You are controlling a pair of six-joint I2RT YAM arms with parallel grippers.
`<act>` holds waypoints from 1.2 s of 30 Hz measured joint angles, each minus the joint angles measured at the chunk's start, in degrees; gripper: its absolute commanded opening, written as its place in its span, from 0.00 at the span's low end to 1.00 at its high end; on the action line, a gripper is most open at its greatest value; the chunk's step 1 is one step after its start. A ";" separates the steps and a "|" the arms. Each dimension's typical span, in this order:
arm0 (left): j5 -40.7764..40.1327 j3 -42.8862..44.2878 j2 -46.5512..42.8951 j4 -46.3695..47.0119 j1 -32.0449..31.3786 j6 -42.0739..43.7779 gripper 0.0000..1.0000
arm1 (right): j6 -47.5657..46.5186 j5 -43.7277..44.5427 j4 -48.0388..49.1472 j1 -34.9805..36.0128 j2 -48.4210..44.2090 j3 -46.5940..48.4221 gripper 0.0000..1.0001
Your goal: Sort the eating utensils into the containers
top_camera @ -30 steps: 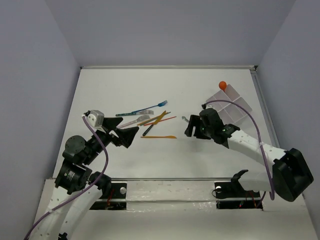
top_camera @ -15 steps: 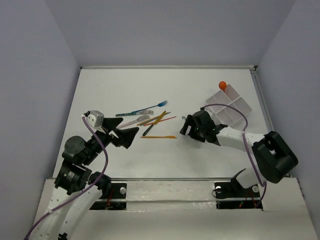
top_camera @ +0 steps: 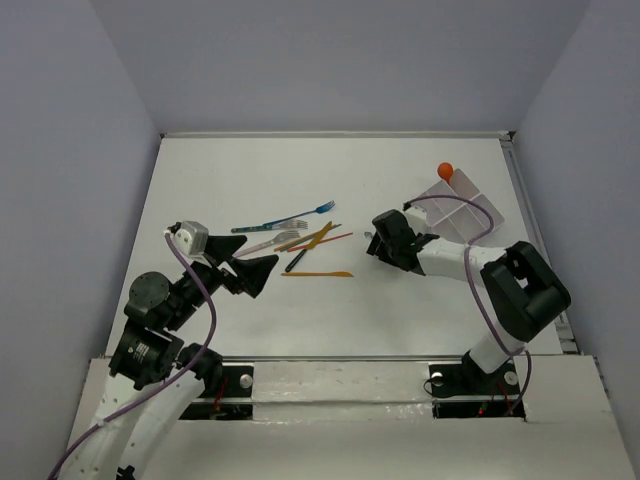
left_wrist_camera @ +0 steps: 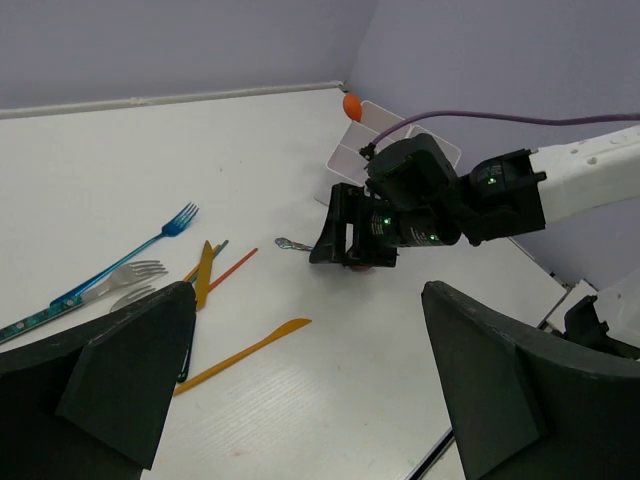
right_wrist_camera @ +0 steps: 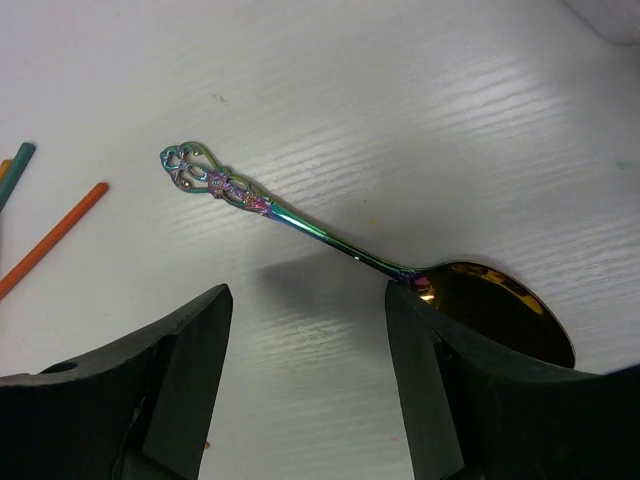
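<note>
Utensils (top_camera: 300, 240) lie mostly loose well left of the box (top_camera: 478, 212), so your sorting looks barely begun; your right gripper (right_wrist_camera: 308, 300) stands open astride a spoon (right_wrist_camera: 300, 228) nearer the box, gripping nothing, and your left gripper (left_wrist_camera: 308, 320) is wide open and empty.

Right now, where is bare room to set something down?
Free: the far strip of table behind the utensil pile, and the near strip in front of the yellow knife. Crowded: the middle, from the pile to the right gripper and container.

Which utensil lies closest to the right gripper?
The rainbow-handled spoon with the gold bowl, lying directly under the right gripper; the coloured plastic utensils lie grouped farther toward the left arm.
</note>
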 measured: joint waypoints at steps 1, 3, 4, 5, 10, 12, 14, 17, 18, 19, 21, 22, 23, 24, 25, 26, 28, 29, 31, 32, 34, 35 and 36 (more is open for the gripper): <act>0.02 0.00 0.00 0.00 0.00 0.00 0.99 | 0.00 0.74 -0.35 0.00 0.57 0.61 0.68; 0.17 0.00 0.00 0.00 0.00 0.00 0.99 | -0.07 2.16 -1.49 0.00 2.10 2.45 0.67; 0.24 0.00 0.00 0.00 0.00 0.00 0.99 | -0.24 2.73 -1.95 0.00 2.86 3.28 0.59; 0.28 0.00 0.00 0.00 0.00 0.00 0.99 | -0.50 3.02 -2.27 0.00 3.63 4.13 0.54; 0.42 0.00 0.02 0.02 0.00 0.00 0.99 | -4.39 -0.72 -3.50 -0.07 5.22 6.49 0.51; 0.42 0.00 0.02 0.02 0.00 0.00 0.99 | -5.75 -2.64 -4.44 -0.04 4.66 6.60 0.52; 0.44 0.00 0.02 0.02 0.00 0.00 0.99 | -8.13 -4.83 -6.27 0.00 3.34 6.60 0.56; 0.46 0.00 0.02 0.02 0.00 0.00 0.99 | -11.10 -7.17 -8.81 -0.46 1.05 7.67 0.60; 0.46 0.00 0.02 0.02 0.00 0.00 0.99 | -12.37 -8.04 -9.22 -0.92 0.83 8.76 0.62; 0.46 0.00 0.02 0.02 0.00 0.00 0.99 | -13.40 -8.92 -9.33 -1.77 0.92 9.92 0.63; 0.46 0.00 0.02 0.02 0.00 0.00 0.99 | -15.72 -10.29 -9.27 -3.93 1.68 12.13 0.64; 0.46 0.00 0.02 0.02 0.00 0.00 0.99 | -17.27 -11.17 -9.29 -5.40 2.54 13.53 0.65; 0.46 0.00 0.02 0.02 0.00 -0.02 0.99 | -17.99 -11.76 -9.29 -6.16 3.52 14.56 0.65; 0.46 0.00 0.04 0.02 0.00 0.00 0.99 | -19.02 -12.28 -9.31 -6.99 4.83 15.58 0.65; 0.46 0.00 0.04 0.02 0.00 0.00 0.99 | -19.85 -12.72 -9.42 -7.48 6.27 16.63 0.66; 0.46 0.00 0.04 0.02 0.00 0.00 0.99 | -20.94 -13.20 -9.42 -7.72 7.87 17.62 0.66; 0.46 0.00 0.07 0.04 0.00 0.00 0.99 | -22.34 -13.92 -9.55 -7.82 10.69 18.97 0.67; 0.46 0.00 0.07 0.02 0.02 0.00 0.99 | -23.02 -14.64 -9.64 -7.82 11.96 19.37 0.68; 0.46 0.00 0.07 0.04 0.13 0.00 0.99 | -24.06 -15.26 -9.92 -7.65 13.49 19.65 0.69; 0.44 0.00 0.09 0.04 0.20 0.00 0.99 | -24.35 -15.58 -10.12 -7.50 13.66 20.24 0.69; 0.44 0.00 0.09 0.04 0.31 0.00 0.99 | -25.09 -16.85 -10.25 -7.50 14.03 20.98 0.69; 0.46 0.00 0.09 0.04 0.35 0.00 0.99 | -25.20 -17.27 -10.27 -7.50 14.23 21.11 0.68; 0.44 0.00 0.09 0.04 0.37 0.00 0.99 | -25.40 -18.03 -10.27 -7.52 14.62 21.40 0.68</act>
